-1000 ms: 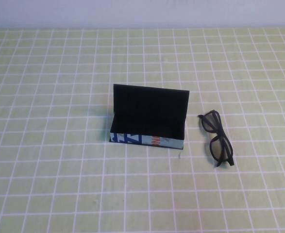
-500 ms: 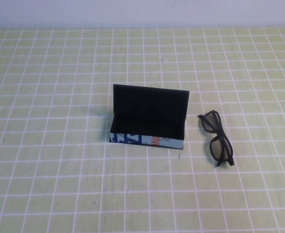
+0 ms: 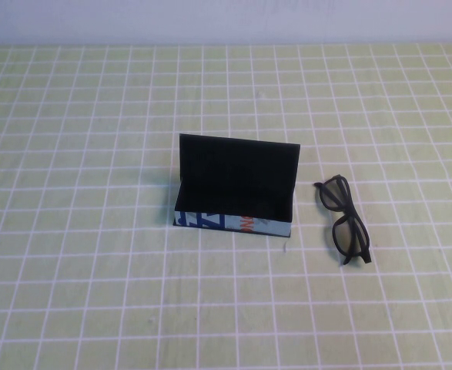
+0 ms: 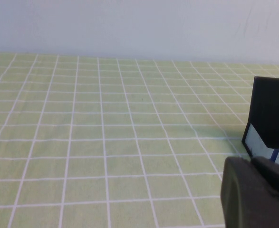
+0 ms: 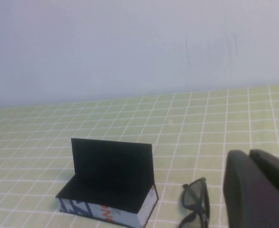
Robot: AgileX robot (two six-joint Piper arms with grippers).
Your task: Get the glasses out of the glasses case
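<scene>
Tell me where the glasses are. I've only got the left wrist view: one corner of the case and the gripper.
Observer: The glasses lie on the table, outside the glasses case, on its right and apart from it.
Operator: Lid?
Observer: Open, standing upright at the back. The high view shows only black inside.
Operator: Right arm?
Observer: Out of the high view. The right gripper shows only in its own wrist view, back from case and glasses, touching neither. The left gripper is off to the case's left, clear of it.
</scene>
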